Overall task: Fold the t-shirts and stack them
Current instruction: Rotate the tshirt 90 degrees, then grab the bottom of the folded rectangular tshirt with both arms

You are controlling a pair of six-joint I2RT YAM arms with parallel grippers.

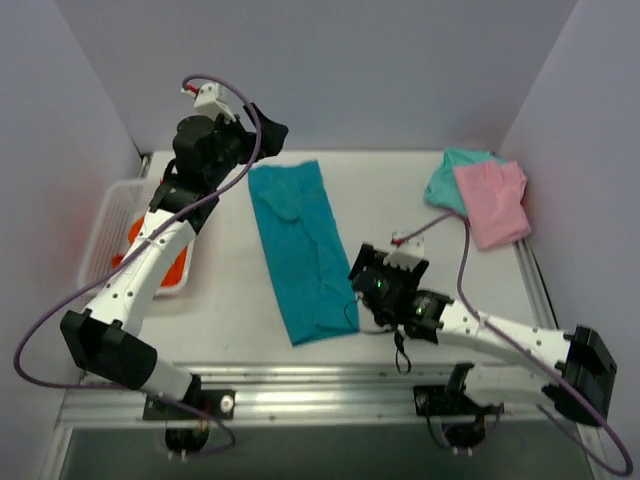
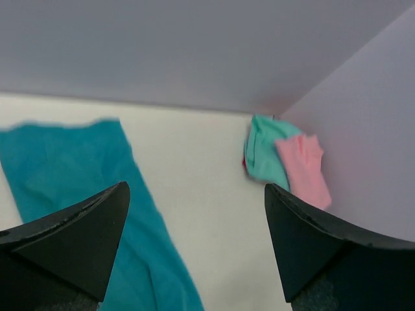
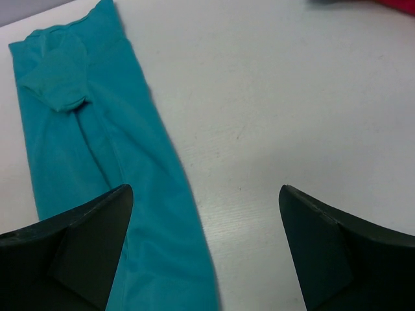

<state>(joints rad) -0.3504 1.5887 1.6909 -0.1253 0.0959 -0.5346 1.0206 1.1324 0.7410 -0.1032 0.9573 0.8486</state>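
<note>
The teal-blue t-shirt (image 1: pixel 300 250) lies folded into a long strip at the table's middle; it also shows in the left wrist view (image 2: pixel 65 162) and the right wrist view (image 3: pixel 84 142). The pink t-shirt (image 1: pixel 492 203) lies on the mint-green one (image 1: pixel 447 180) at the back right, also in the left wrist view as pink (image 2: pixel 305 168) on mint (image 2: pixel 262 155). The orange t-shirt (image 1: pixel 178 268) sits in the basket. My left gripper (image 1: pixel 268 135) (image 2: pixel 196 194) is open and empty above the strip's far end. My right gripper (image 1: pixel 362 272) (image 3: pixel 206 194) is open and empty over the strip's right edge, near its front end.
The white lattice basket (image 1: pixel 105 230) stands at the left edge of the table. Grey walls close in the back and both sides. An aluminium rail (image 1: pixel 330 380) runs along the near edge by the arm bases.
</note>
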